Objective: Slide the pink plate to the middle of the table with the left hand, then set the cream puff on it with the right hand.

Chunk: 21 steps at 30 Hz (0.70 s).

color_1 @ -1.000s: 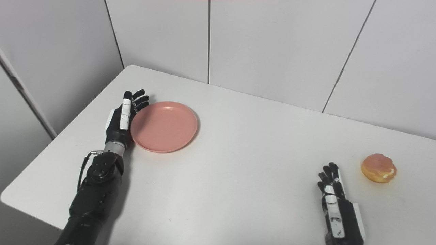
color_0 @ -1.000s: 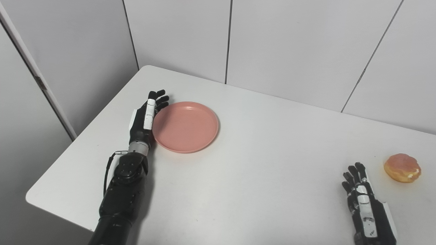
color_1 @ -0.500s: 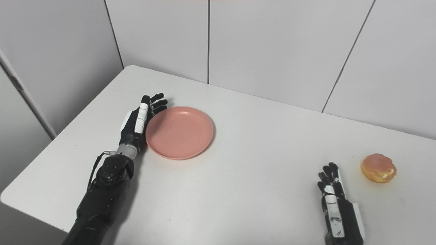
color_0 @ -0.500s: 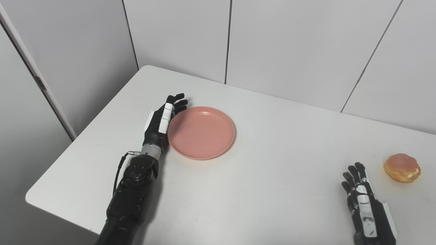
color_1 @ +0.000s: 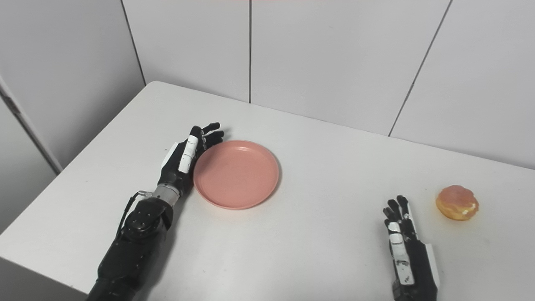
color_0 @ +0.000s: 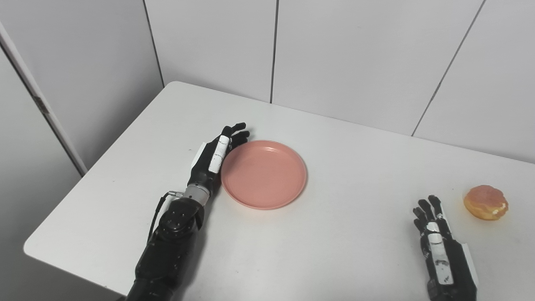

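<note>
A round pink plate [color_0: 264,174] lies flat on the white table [color_0: 342,146], left of centre, with nothing on it. My left hand [color_0: 213,156] stands on edge against the plate's left rim, open, its fingers stretched along the rim toward the far side. The cream puff [color_0: 485,202], golden with a pinkish top, rests near the table's right side. My right hand [color_0: 434,240] lies open near the front right, fingers pointing away, a short way left of and nearer than the puff, touching nothing.
Grey wall panels [color_0: 334,50] rise behind the table's far edge and along its left side. The table's left corner [color_0: 31,251] lies well to the left of my left forearm [color_0: 171,242].
My left hand has pushed the pink plate to the right and slightly nearer, toward the table's middle. The camera shifted a little. My right hand and the cream puff have stayed in place.
</note>
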Motion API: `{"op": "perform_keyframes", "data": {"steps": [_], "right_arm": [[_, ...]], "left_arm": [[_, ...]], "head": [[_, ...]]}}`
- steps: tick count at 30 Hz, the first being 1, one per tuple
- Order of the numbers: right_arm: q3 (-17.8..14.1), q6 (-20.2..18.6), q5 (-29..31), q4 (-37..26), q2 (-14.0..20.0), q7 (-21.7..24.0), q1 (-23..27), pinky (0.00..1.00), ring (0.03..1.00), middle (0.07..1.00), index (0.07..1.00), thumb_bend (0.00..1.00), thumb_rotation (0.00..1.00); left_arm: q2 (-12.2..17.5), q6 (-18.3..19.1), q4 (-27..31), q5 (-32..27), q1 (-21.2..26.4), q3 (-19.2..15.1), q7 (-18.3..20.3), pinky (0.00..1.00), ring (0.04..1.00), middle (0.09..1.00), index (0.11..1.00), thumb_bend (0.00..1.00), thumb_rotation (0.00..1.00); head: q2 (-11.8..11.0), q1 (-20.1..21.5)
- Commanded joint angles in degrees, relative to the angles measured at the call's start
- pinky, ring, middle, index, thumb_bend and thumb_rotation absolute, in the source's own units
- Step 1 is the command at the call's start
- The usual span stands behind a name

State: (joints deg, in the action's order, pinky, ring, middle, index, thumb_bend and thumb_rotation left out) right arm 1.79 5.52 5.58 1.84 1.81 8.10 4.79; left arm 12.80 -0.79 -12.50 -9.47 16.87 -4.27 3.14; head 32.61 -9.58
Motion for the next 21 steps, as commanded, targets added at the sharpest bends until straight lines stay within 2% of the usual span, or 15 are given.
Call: {"op": "perform_keyframes", "data": {"steps": [1,8,11,12,13,14,15,21], "right_arm": [[0.11,2.10,-0.15,-0.83,-0.58,-0.40,0.52,1.00,0.937,0.948,0.969,0.59,0.82],[0.59,0.65,-1.79,-1.63,-2.55,-2.21,0.56,0.99,0.926,0.937,0.957,0.60,0.79],[1.14,0.04,-2.58,-1.75,-3.57,-2.94,0.81,0.99,0.922,0.932,0.954,0.65,0.77],[1.29,0.14,-2.79,-1.48,-3.91,-3.15,0.99,0.99,0.921,0.932,0.954,0.65,0.77],[1.53,0.17,-3.19,-1.21,-4.35,-3.50,1.21,1.00,0.924,0.934,0.956,0.68,0.78],[1.75,0.20,-3.55,-0.92,-4.71,-3.86,1.42,1.00,0.925,0.935,0.956,0.69,0.78],[2.17,0.53,-4.12,-0.42,-5.14,-4.17,1.68,1.00,0.925,0.935,0.956,0.69,0.78],[3.94,1.78,-6.88,0.82,-6.80,-5.79,2.54,0.99,0.957,0.957,0.980,0.60,0.82]], "left_arm": [[-0.69,-0.09,1.98,0.61,0.37,1.16,1.93,0.86,0.845,0.825,0.805,0.86,1.00],[-0.86,1.17,3.51,0.37,-0.93,3.01,3.63,0.86,0.850,0.829,0.817,0.87,1.00],[-0.86,1.64,4.30,-0.49,-1.45,3.20,4.63,0.86,0.848,0.833,0.820,0.87,1.00],[-0.86,1.84,4.48,-0.84,-1.63,3.19,5.03,0.86,0.849,0.834,0.818,0.87,1.00],[-0.69,2.02,4.64,-1.18,-1.80,3.14,5.51,0.85,0.848,0.834,0.817,0.86,1.00],[-0.57,2.01,4.69,-1.35,-1.96,3.14,6.02,0.85,0.849,0.836,0.819,0.86,1.00],[-0.33,1.73,4.58,-1.48,-2.21,3.19,6.73,0.85,0.850,0.836,0.820,0.86,1.00],[-0.28,0.02,2.64,-3.00,-2.78,3.16,9.76,0.88,0.865,0.852,0.828,0.86,1.00]], "head": [[0.04,-0.03],[1.75,7.23],[2.51,12.74],[2.55,13.26],[2.77,16.54],[2.79,17.03],[2.68,20.49],[3.33,24.71]]}}
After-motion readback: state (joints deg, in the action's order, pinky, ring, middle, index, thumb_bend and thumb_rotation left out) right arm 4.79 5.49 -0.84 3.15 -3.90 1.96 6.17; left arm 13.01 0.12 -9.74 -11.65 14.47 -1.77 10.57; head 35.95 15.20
